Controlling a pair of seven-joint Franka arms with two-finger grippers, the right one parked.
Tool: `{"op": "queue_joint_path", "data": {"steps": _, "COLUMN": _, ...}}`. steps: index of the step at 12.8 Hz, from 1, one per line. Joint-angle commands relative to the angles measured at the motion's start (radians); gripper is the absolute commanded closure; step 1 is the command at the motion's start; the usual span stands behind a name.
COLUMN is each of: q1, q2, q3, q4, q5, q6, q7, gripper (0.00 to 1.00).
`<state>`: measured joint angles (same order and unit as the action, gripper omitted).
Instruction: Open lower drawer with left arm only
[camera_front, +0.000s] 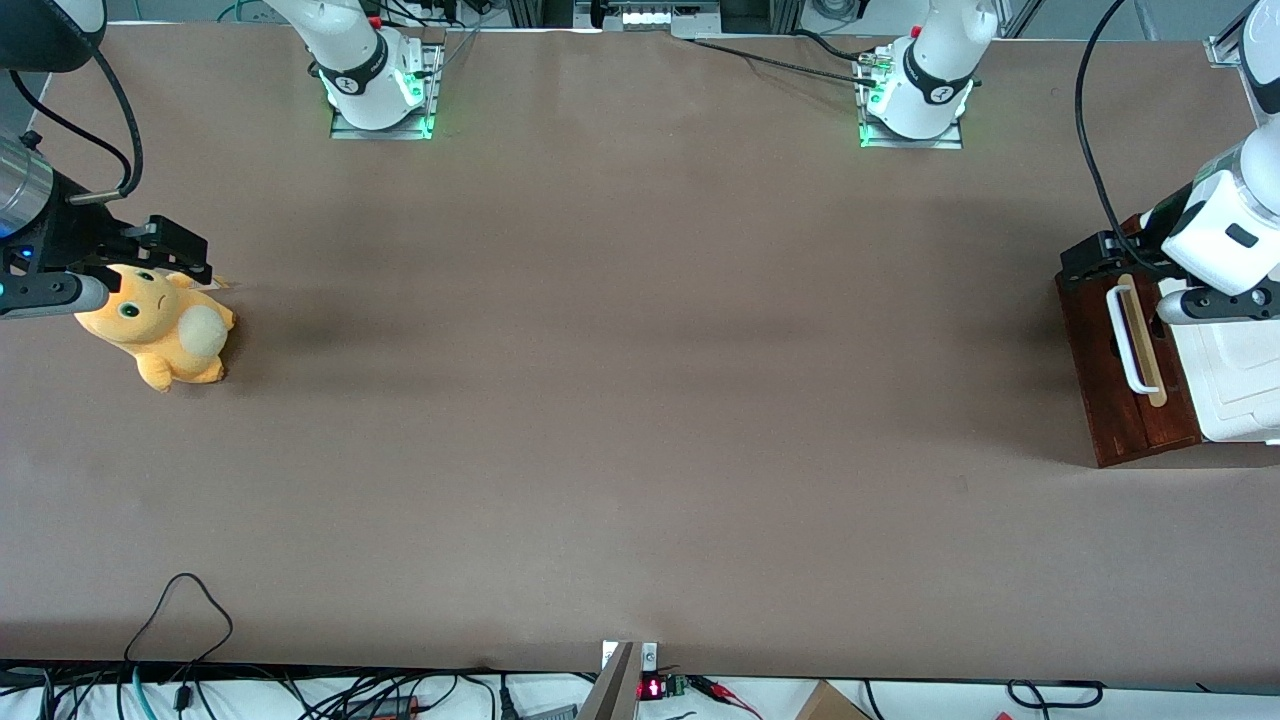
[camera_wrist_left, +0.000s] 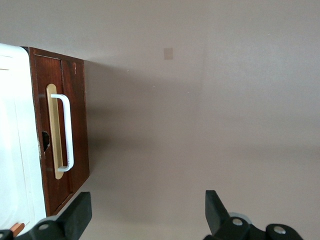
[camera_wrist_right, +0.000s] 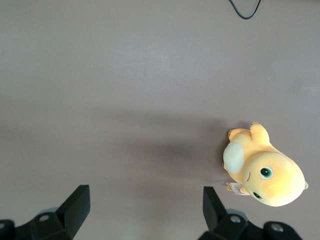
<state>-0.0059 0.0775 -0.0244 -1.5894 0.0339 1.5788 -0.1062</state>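
Observation:
The lower drawer (camera_front: 1125, 415) shows its dark reddish-brown front at the working arm's end of the table, with a white bar handle (camera_front: 1125, 340) on a pale wood strip. None of its interior shows, and the front lies against the white cabinet (camera_front: 1235, 390). The left arm's black gripper (camera_front: 1095, 258) hovers over the end of the drawer front that is farther from the front camera, apart from the handle. In the left wrist view the gripper (camera_wrist_left: 147, 202) is open with only bare table between its fingers, and the drawer (camera_wrist_left: 75, 100) and handle (camera_wrist_left: 68, 132) lie off to one side.
An orange plush toy (camera_front: 160, 325) lies toward the parked arm's end of the table. Two arm bases (camera_front: 380, 90) (camera_front: 915, 100) stand at the table edge farthest from the front camera. A thin black cable loop (camera_front: 180, 610) lies on the table near the edge closest to the front camera.

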Motion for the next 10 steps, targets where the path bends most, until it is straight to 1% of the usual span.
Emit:
{"op": "queue_joint_path", "data": {"steps": 1, "q1": 0.003, "q2": 0.018, "q3": 0.004, "q4": 0.039, "q5": -0.022, "q6": -0.043, "q7": 0.028, "gripper": 0.0}}
{"op": "queue_joint_path", "data": {"steps": 7, "q1": 0.003, "q2": 0.028, "q3": 0.004, "q4": 0.055, "q5": -0.02, "q6": -0.049, "q7": 0.022, "gripper": 0.0}}
{"op": "queue_joint_path", "data": {"steps": 10, "q1": 0.003, "q2": 0.028, "q3": 0.004, "q4": 0.055, "q5": -0.025, "q6": -0.08, "q7": 0.026, "gripper": 0.0}}
